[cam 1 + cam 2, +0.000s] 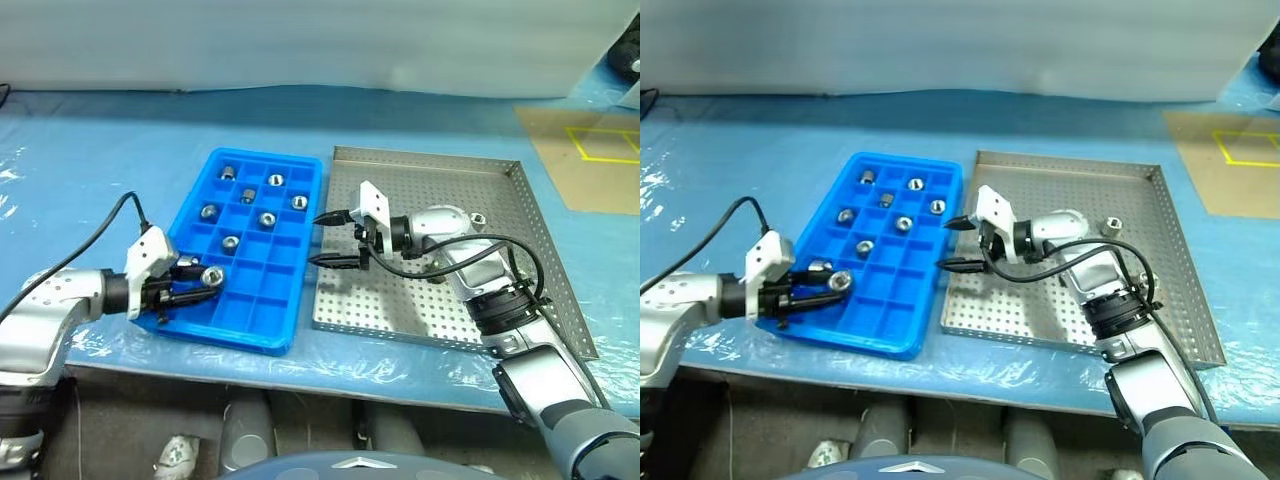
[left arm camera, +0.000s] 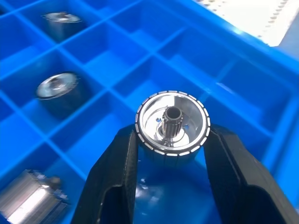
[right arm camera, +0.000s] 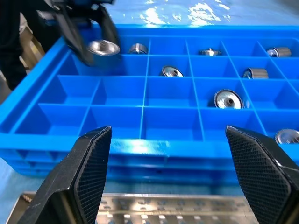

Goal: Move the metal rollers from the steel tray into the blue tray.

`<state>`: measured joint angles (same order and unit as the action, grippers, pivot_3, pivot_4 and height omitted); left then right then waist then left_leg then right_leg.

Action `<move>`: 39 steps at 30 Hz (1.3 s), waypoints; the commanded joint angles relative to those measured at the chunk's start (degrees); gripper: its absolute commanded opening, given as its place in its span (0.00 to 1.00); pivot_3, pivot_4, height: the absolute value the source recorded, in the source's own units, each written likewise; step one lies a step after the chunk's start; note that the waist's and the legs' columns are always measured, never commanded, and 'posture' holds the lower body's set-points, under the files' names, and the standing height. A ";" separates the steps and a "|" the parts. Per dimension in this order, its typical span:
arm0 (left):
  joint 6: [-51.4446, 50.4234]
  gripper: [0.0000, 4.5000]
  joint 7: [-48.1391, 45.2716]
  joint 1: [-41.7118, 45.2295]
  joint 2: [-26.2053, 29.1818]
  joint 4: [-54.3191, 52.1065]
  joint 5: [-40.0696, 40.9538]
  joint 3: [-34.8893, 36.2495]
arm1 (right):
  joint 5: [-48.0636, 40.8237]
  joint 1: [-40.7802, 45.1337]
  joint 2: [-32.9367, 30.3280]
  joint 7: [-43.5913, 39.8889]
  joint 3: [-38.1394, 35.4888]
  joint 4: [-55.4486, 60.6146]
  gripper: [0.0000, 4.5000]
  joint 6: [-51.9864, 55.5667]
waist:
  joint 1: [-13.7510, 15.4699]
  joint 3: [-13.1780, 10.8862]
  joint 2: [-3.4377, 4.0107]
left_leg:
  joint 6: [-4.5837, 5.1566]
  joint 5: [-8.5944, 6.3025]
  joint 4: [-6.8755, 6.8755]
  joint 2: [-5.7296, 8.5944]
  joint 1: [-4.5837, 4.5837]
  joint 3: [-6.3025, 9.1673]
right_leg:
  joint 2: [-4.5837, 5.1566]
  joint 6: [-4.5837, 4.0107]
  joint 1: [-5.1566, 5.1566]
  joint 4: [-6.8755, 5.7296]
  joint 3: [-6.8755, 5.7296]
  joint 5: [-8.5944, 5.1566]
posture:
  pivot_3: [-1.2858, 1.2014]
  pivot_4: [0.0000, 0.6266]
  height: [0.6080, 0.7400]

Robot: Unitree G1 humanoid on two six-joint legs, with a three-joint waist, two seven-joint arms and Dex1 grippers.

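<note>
My left gripper (image 1: 203, 282) is shut on one of the metal rollers (image 2: 172, 122), a shiny ribbed ring with a dark centre. It holds this roller just above a near-left compartment of the blue tray (image 1: 262, 322). Several rollers (image 1: 267, 219) lie in the tray's far compartments. My right gripper (image 1: 320, 239) is open and empty. It hangs over the left rim of the steel tray (image 1: 500, 200) and points at the blue tray. One small roller (image 1: 478, 217) lies on the steel tray's perforated floor, towards its far right, behind my right arm.
Both trays sit side by side on a pale blue sheet (image 1: 100, 150) covering the table. A brown board with yellow tape (image 1: 590, 160) lies at the far right. A black cable (image 1: 110, 222) loops up from my left wrist. The table's front edge runs just below the trays.
</note>
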<state>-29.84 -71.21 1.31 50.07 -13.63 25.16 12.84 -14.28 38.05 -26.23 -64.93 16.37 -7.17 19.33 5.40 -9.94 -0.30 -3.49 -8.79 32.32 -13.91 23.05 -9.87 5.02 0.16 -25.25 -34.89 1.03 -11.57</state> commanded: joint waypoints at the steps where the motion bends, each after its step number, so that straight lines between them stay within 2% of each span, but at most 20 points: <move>1: 0.57 0.38 -1.80 -3.34 2.77 -2.27 2.05 3.48 | -0.29 -0.12 -0.15 0.35 -1.52 2.09 0.89 -0.45 | 0.09 0.00 0.01 | -0.01 0.00 -0.03 0.00 -0.04 0.00 | 0.00 0.00 0.00 -0.01 0.00 0.00 | 0.55 0.24 1.00; 11: 3.06 0.38 0.48 -5.97 3.67 0.49 -1.03 0.70 | 0.50 0.97 0.89 0.16 -1.37 0.44 0.89 -1.34 | 0.26 0.01 -0.01 | -0.03 0.02 -0.01 0.01 -0.13 0.00 | 0.01 0.00 0.05 -0.13 0.02 0.00 | 0.56 0.24 1.00; 17: 5.28 0.82 3.38 -3.90 3.64 3.09 -3.63 -1.19 | 0.50 0.77 0.73 0.33 -1.70 0.70 0.89 -1.35 | 0.18 0.03 0.00 | -0.04 0.03 -0.02 0.03 -0.24 -0.04 | 0.00 0.01 0.07 -0.13 0.12 0.00 | 0.56 0.24 1.00; 19: 5.47 0.82 3.45 -2.19 3.46 3.35 -3.18 -1.87 | 0.44 0.56 0.56 0.54 -1.94 0.96 0.89 -1.26 | 0.14 0.03 0.00 | -0.06 0.04 -0.02 0.03 -0.28 -0.04 | -0.01 0.01 0.07 -0.19 0.14 0.00 | 0.55 0.24 1.00; 25: 6.88 0.82 9.18 10.72 -4.65 2.54 -1.71 -5.58 | 0.21 -0.27 -1.20 2.78 -4.66 1.89 0.89 -0.40 | 0.48 0.03 -0.03 | -0.16 0.10 0.12 0.08 -0.31 -0.05 | 0.02 0.00 0.09 -0.49 0.16 0.00 | 0.53 0.24 1.00; 27: 7.24 0.82 11.18 18.41 -10.37 3.06 -1.19 -8.90 | 0.13 -1.08 -2.45 5.38 -7.37 2.46 0.89 0.42 | 0.57 0.03 -0.03 | -0.17 0.10 0.31 0.11 -0.30 -0.05 | 0.02 0.00 0.11 -0.61 0.18 0.00 | 0.51 0.24 1.00; 31: 5.71 0.82 8.74 28.04 -17.69 5.84 0.77 -14.40 | -0.41 -4.79 -5.96 7.88 -11.27 5.67 0.89 2.80 | 0.09 0.05 -0.08 | -0.27 0.17 0.66 0.15 -0.27 -0.05 | 0.08 0.01 0.17 -0.83 0.31 0.01 | 0.48 0.24 1.00; 33: 6.61 0.82 6.79 31.23 -20.24 8.81 0.56 -16.89 | -0.83 -7.24 -7.76 8.55 -12.73 8.08 0.89 4.26 | -0.19 0.06 -0.07 | -0.27 0.17 0.67 0.16 -0.30 -0.07 | 0.06 0.01 0.17 -0.82 0.40 0.01 | 0.47 0.24 1.00; 39: 18.27 0.82 -0.65 39.75 -26.91 26.85 -6.54 -25.21 | -0.65 -17.44 -12.30 13.82 -19.72 12.85 0.89 6.58 | -2.55 0.07 -0.05 | -0.21 0.14 0.64 0.13 -0.32 -0.11 | -0.10 0.06 0.09 -0.75 0.57 -0.01 | 0.41 0.24 1.00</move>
<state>-14.91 -70.04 39.40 23.66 10.88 19.86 -11.49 -13.76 21.23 -37.93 -52.82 -0.10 3.04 25.44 2.85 -9.87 -0.35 -3.65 -8.68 32.97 -13.75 22.73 -9.99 4.94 0.22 -25.15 -35.62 1.62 -11.58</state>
